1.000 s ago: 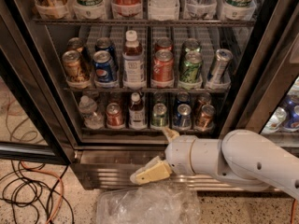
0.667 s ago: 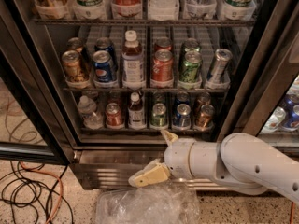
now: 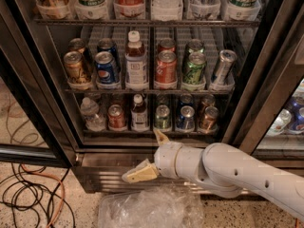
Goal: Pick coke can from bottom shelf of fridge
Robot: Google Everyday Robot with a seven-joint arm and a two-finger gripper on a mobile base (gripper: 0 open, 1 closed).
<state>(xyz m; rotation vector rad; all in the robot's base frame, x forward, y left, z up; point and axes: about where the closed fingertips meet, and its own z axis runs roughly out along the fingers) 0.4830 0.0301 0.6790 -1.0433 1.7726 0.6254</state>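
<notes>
Plastic sheet: a crumpled clear plastic sheet (image 3: 151, 209) lay on the speckled floor, nearest the camera, just under the arm.
Cables: black and orange cables (image 3: 29, 194) sprawled over the floor at the left.
Arm: the white arm (image 3: 237, 172) stretched in from the lower right, in front of the fridge's base.
Gripper: the gripper (image 3: 141, 154) hung low before the base, below the bottom shelf and apart from every can. Its two tan fingers were spread wide, one pointing up and one down-left, with nothing between them.
Fridge: the fridge (image 3: 43, 82) had a dark frame and a ribbed steel base.
Bottom shelf: the bottom shelf (image 3: 102, 133) was a dark wire rack with clear holders along its front.
Coke can: the coke can (image 3: 116, 117) was small and red with a silver top. It stood upright in the second holder from the left.
Neighbours: a clear water bottle (image 3: 90, 113) stood just to its left and a dark labelled bottle (image 3: 139, 112) just to its right. Farther right stood a green can (image 3: 163, 117), a blue can (image 3: 185, 118) and an orange-brown can (image 3: 209, 118).
</notes>
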